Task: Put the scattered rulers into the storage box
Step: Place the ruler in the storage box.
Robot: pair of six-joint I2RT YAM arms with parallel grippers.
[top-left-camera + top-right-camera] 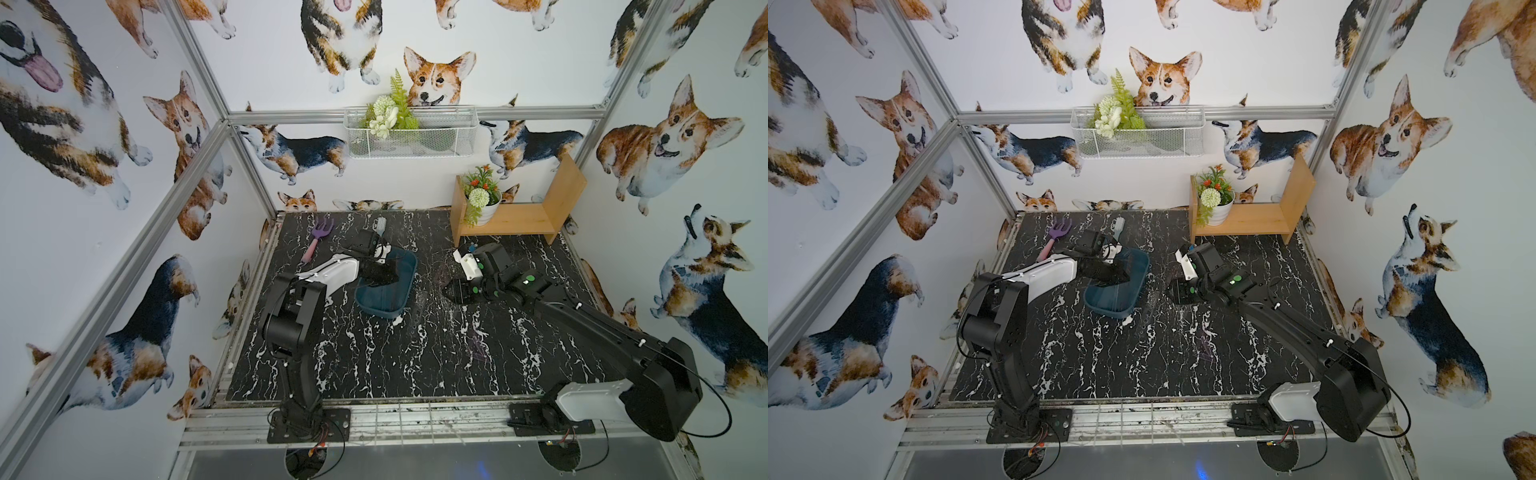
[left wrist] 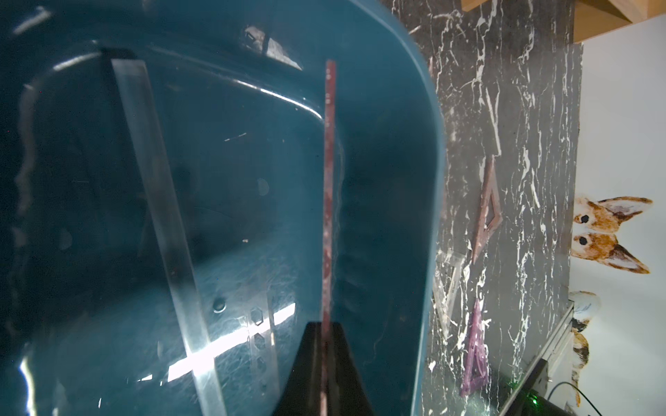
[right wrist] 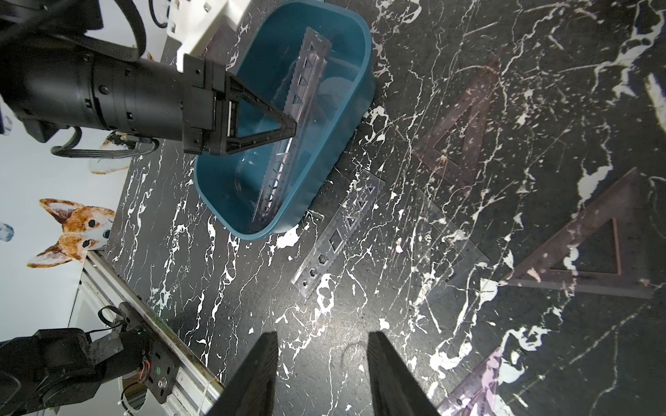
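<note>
Left claw (image 2: 326,335) clamped on reddish ruler (image 2: 328,173), edge-on over blue box (image 2: 403,162); right claw (image 3: 324,360) half open, empty, above desk (image 3: 360,317)

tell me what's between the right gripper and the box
A clear ruler lies flat on the table between the open right gripper and the box, close beside the box; the right wrist view shows it.

Shallow dark teal-blue rectangular tub (image 2: 407,162): plastic, glossy, smooth walls, floor finely scratched
Thin reddish see-through ruler (image 2: 328,173): plastic, tinted, translucent
Clear flat ruler (image 2: 164,216): plastic, glassy, reflective
Black white-veined marble-look surface (image 3: 216,288): matt, faintly grainy
Left claw (image 2: 326,326): black plastic, matt
Pale open shelf (image 1: 519,216): wood, smooth
White mesh basket (image 1: 436,141): wire metal
Silver frame rails (image 1: 291,116): metal, satin
</note>
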